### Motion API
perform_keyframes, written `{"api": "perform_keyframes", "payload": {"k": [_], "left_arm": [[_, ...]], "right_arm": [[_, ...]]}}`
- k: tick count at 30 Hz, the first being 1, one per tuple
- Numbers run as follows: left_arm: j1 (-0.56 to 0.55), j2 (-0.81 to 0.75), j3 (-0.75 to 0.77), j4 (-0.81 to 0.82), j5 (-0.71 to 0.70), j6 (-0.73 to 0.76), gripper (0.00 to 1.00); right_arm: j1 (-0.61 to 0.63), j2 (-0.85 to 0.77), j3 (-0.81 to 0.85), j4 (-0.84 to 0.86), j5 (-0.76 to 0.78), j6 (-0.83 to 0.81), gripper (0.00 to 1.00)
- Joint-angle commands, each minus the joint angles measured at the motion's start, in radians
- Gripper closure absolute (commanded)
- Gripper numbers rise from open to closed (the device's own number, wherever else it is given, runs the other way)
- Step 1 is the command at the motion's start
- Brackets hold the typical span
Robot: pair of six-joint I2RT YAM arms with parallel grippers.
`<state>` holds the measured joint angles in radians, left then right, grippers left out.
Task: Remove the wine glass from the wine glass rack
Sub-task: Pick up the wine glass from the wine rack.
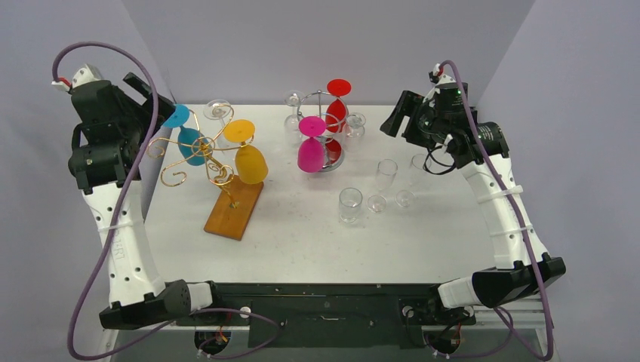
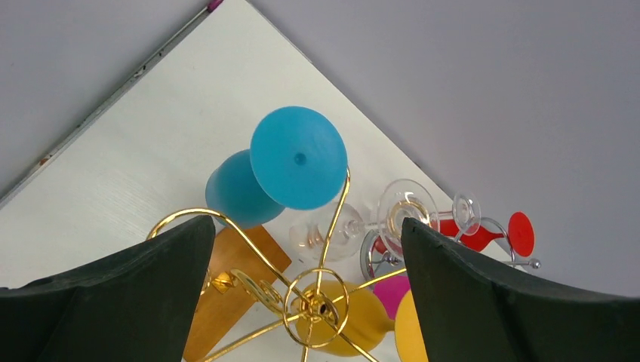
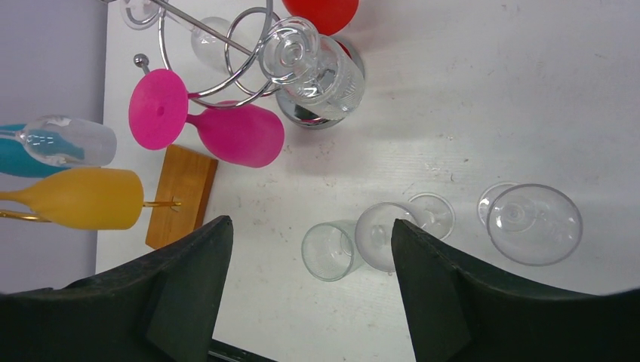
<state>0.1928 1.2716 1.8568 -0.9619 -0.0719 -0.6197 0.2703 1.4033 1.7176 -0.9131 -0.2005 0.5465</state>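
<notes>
Left wrist view: the left gripper (image 2: 308, 230) stands spread wide and empty, with the gold rack (image 2: 315, 305) just ahead between its fingers. Beyond it at twelve o'clock hangs the blue glass (image 2: 298, 157), foot toward the camera, its stem running away to the bowl at eight. I'd say this arm is nearer. Farther off, the right gripper (image 3: 311, 225), also spread and empty, hovers over clear glasses (image 3: 534, 223) on the table (image 3: 528, 90).

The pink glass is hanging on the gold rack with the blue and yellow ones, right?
No. The pink glass hangs on the silver rack, with the red glass. Only the blue glass, yellow glass and a clear glass are on the gold rack. The right wrist view shows it.
</notes>
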Motion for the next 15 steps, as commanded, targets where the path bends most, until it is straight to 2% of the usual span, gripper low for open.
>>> {"api": "perform_keyframes", "payload": {"k": [1,7,15], "left_arm": [[0.117,0.045,-0.02,0.086,0.175,-0.056,0.12],[0.209,0.092,-0.062,0.153,0.291,-0.087,0.33],[0.255,0.121,-0.134,0.221,0.361,-0.106,0.45]], "right_arm": [[0.018,-0.005,0.006,0.049,-0.048,0.003,0.28],[0.026,-0.024,-0.011,0.058,-0.037,0.0,0.27],[0.026,-0.021,-0.004,0.052,-0.033,-0.001,0.27]]}}
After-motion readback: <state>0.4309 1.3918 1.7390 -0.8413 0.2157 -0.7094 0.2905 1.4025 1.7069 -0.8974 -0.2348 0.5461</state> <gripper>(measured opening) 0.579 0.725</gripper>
